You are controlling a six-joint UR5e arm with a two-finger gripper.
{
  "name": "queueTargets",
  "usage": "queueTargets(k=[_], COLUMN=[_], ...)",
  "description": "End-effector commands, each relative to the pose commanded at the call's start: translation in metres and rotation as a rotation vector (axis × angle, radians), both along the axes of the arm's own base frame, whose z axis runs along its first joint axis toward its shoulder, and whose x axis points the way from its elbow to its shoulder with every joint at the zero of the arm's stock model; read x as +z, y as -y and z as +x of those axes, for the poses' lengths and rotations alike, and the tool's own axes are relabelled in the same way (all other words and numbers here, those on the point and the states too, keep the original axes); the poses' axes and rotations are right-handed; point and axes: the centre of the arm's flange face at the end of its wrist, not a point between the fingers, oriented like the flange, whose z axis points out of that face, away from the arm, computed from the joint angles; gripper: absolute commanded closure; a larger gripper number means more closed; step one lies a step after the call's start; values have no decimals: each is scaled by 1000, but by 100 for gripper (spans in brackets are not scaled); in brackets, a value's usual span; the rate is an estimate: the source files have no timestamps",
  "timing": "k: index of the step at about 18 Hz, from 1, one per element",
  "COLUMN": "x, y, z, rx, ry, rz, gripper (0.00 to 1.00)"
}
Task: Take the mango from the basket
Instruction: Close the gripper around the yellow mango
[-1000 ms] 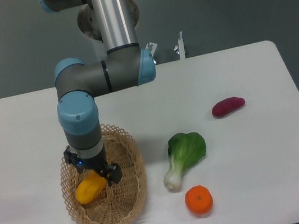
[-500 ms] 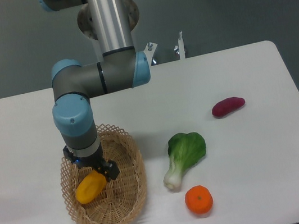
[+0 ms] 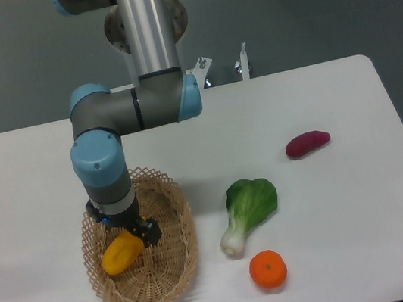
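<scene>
The yellow-orange mango [image 3: 121, 254] lies inside the oval wicker basket [image 3: 176, 235] at the front left of the table. My gripper [image 3: 126, 229] points straight down into the basket, right over the mango's upper right end. One dark finger [image 3: 151, 232] shows beside that end, apart from the fruit; the other finger is hidden under the wrist. The jaws look spread, and the mango rests on the basket floor.
A green bok choy [image 3: 247, 209] lies right of the basket. A round orange [image 3: 268, 270] sits near the front edge. A dark purple-red oblong [image 3: 307, 143] lies at the right. The arm's blue elbow [image 3: 99, 156] hangs above the basket's back rim.
The arm and gripper have shifted a little to the left over the basket. The mango has not moved.
</scene>
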Motion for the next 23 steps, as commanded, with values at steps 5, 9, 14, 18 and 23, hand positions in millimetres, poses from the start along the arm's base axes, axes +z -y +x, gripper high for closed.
queueTargets(k=[5, 9, 14, 18, 23], x=[1, 1, 4, 16, 63], y=[1, 2, 1, -2, 1], z=[-2, -3, -3, -6, -34], rx=[1, -2, -5, -6, -23], ry=[-20, -32, -35, -48, -88], rz=[-11, -16, -11, 11, 80], gripper=[48, 53, 55, 56, 55])
